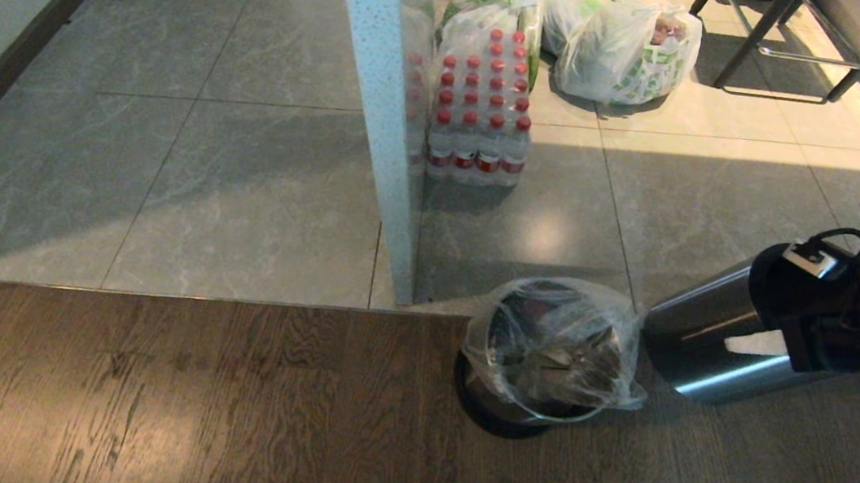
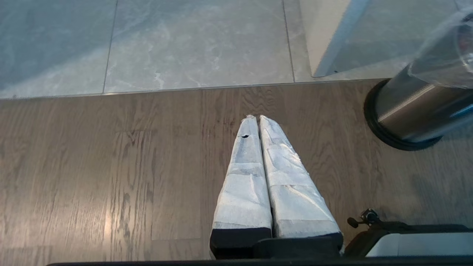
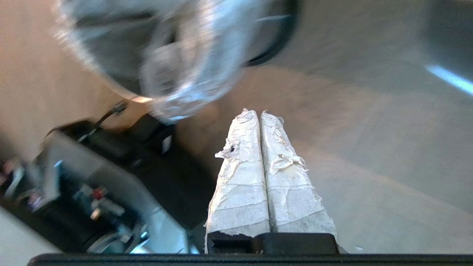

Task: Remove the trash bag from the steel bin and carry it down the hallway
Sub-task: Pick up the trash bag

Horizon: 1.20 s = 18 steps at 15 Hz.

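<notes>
Clear plastic is what the trash bag [image 1: 557, 343] is made of, and it sits inside the steel bin [image 1: 496, 401] on the brown wooden floor [image 1: 173, 399], near the edge of the grey tiles [image 1: 185, 162]. The right gripper [image 3: 257, 112] is just beside the bin with its white taped fingers [image 3: 240, 173] pressed together on nothing. The left gripper [image 2: 257, 117] hangs over the wooden floor, left of the bin, with its fingers [image 2: 244, 177] pressed together too.
</notes>
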Tool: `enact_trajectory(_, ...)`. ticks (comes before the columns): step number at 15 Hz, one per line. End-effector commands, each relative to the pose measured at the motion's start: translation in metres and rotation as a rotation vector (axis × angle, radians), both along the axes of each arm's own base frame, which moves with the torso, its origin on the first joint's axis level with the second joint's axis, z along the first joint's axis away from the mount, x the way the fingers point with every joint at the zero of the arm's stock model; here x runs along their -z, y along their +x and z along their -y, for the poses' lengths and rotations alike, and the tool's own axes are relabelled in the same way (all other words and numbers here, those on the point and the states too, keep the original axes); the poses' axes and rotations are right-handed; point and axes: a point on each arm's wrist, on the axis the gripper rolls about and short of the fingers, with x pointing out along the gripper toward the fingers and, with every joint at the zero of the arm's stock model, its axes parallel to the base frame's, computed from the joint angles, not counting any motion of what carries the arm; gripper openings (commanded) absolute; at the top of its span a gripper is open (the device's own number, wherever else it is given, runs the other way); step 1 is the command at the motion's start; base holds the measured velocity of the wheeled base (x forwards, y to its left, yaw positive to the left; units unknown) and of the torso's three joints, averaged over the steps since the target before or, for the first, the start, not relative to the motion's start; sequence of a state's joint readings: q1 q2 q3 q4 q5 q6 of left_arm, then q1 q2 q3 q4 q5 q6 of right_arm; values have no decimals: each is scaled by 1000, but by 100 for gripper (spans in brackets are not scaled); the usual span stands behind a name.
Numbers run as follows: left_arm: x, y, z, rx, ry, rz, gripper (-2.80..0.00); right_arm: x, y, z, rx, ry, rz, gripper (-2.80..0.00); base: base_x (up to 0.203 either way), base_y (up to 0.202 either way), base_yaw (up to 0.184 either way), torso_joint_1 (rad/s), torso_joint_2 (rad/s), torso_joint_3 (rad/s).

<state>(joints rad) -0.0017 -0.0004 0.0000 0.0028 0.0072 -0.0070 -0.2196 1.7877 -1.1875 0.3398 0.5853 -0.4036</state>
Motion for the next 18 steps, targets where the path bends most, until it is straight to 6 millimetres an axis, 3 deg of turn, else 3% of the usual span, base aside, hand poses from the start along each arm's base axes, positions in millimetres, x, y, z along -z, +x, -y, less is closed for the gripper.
enact_trajectory(1,0,0,0,-1,-1,-2,-280,7,1,-16,-42,16,-25,-280,0,0,0,0,0,0)
enact_trajectory(2,0,0,0,-1,-1,-2,-280,12,8,-22,-45,33,-27,-261,0,0,0,0,0,0)
enact_trajectory(3,0,0,0,-1,-1,-2,-280,17,17,-28,-40,51,-29,0,0,0,0,0,0,0)
enact_trajectory(6,0,0,0,-1,-1,-2,-280,41,48,-47,-29,98,-11,0,0,0,0,0,0,0)
enact_trajectory(9,0,0,0,-1,-1,-2,-280,63,69,-49,-26,109,-36,0,0,0,0,0,0,0)
enact_trajectory(13,0,0,0,-1,-1,-2,-280,75,88,-28,31,114,-35,0,0,0,0,0,0,0)
enact_trajectory(18,0,0,0,-1,-1,-2,-280,84,103,-16,243,299,-154,0,0,0,0,0,0,0)
